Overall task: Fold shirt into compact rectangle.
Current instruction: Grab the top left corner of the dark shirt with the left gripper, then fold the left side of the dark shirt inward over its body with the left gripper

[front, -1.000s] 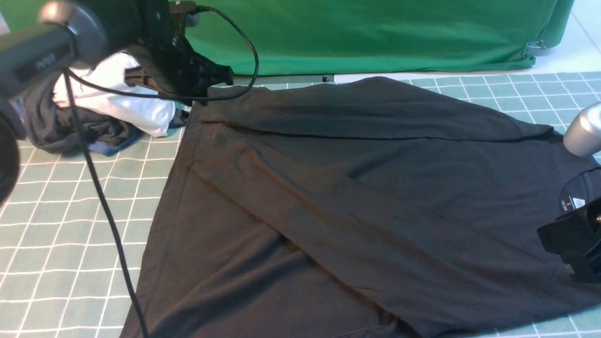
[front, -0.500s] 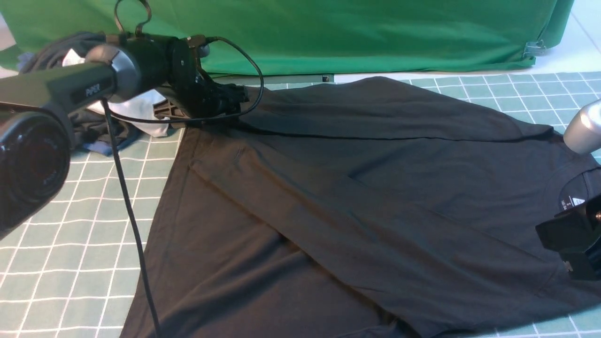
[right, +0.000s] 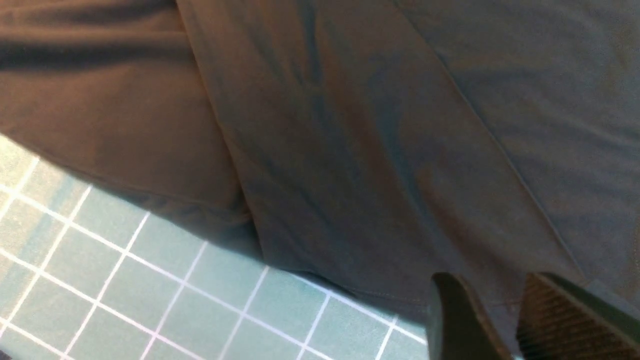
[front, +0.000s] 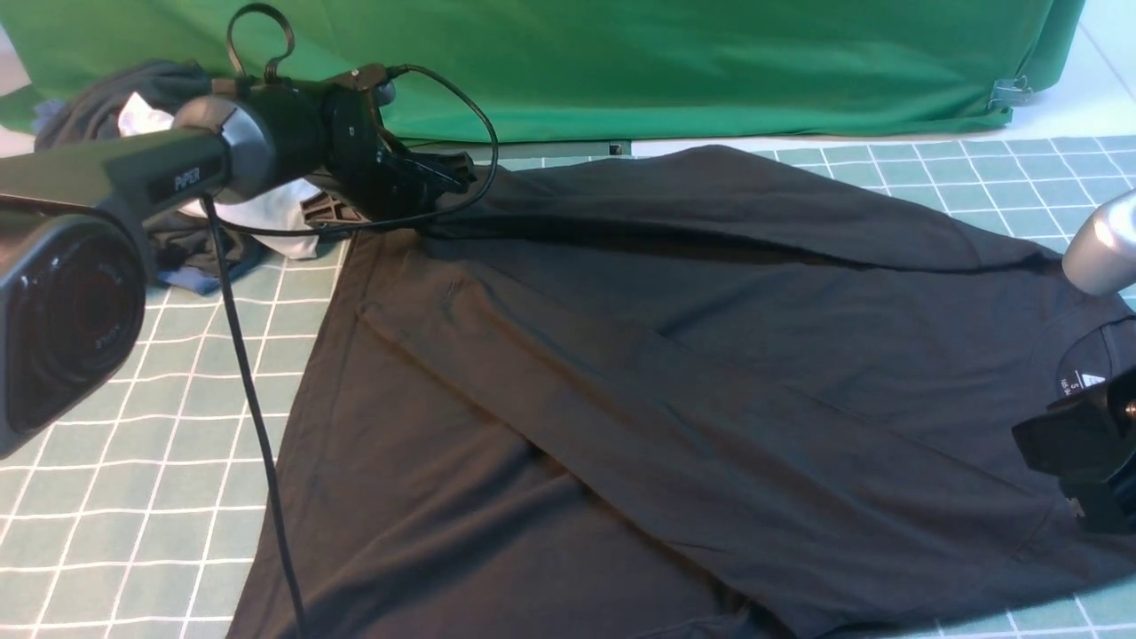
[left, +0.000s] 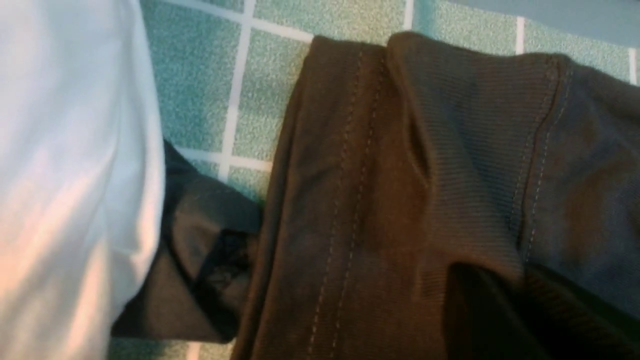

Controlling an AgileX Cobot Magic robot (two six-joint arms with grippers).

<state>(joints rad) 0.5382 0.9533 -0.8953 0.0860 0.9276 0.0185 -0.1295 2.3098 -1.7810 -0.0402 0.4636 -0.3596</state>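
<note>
The black shirt (front: 674,355) lies spread on the green grid mat (front: 106,444), hem to the left and collar with its white neck label (front: 1081,383) to the right. Its far side is folded inward. My left gripper (front: 448,173) is at the far left hem corner. In the left wrist view my left gripper (left: 500,280) is shut on the stitched shirt (left: 390,175) fabric, which bunches at the tips. My right gripper (front: 1043,448) is raised by the collar. There the right gripper (right: 492,295) stands a narrow gap apart over the shirt (right: 350,125) edge, which lies flat.
A pile of clothes sits at the far left: a white garment (front: 266,209), dark grey cloth (front: 106,98) and a blue piece (front: 191,280). The white garment (left: 65,175) lies right beside the held corner. A green cloth (front: 710,62) hangs behind. The left arm's cable (front: 253,417) trails over the mat.
My left arm came down and forward to the far hem corner, then shut on the fabric. The far folded edge has risen slightly. The right arm barely moved.
</note>
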